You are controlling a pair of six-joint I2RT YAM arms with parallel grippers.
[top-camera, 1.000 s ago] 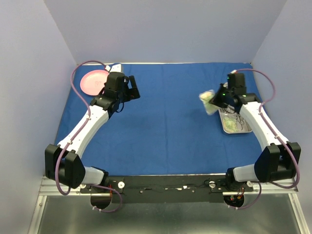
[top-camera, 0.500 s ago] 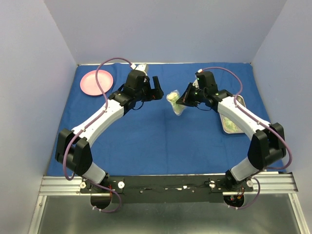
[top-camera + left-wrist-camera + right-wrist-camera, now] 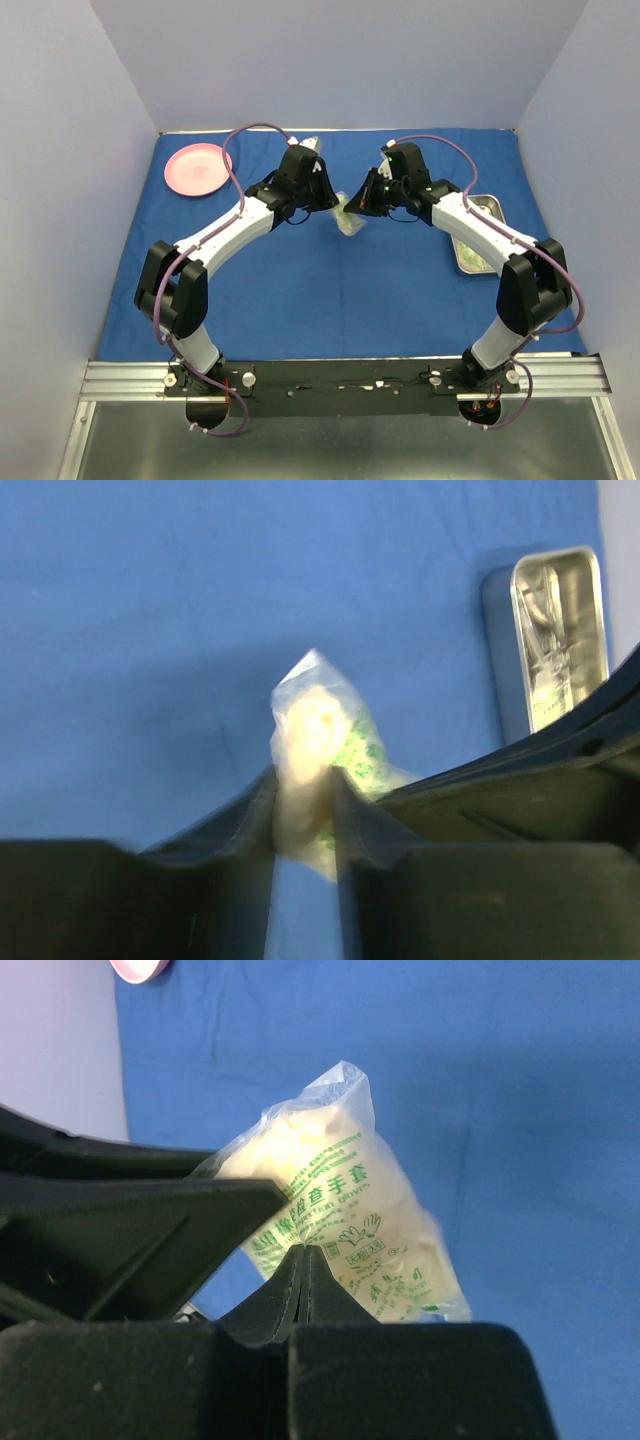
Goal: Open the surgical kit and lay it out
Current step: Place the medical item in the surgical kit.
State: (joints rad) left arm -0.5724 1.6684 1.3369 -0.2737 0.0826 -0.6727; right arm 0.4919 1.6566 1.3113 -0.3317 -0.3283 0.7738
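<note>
The packet (image 3: 346,214) is a small clear bag with pale yellow filling and green print, with a glove drawing on its face; in the top view its long axis runs roughly toward and away from the arm bases; in the right wrist view it stands tilted, one sealed corner pointing up, away from the fingers; it is held in the air, well apart from the steel tray (image 3: 487,200), on that tray's left; the left gripper (image 3: 335,200) presses it from both sides, its fingers narrow around the filling; the right gripper (image 3: 358,203) is fully closed, pinching the bag's lower edge; thin silver instruments (image 3: 545,610) lie inside the tray; the blue cloth (image 3: 300,290) lies under the tray; a pink plate (image 3: 198,168) sits far to the tray's left.
</note>
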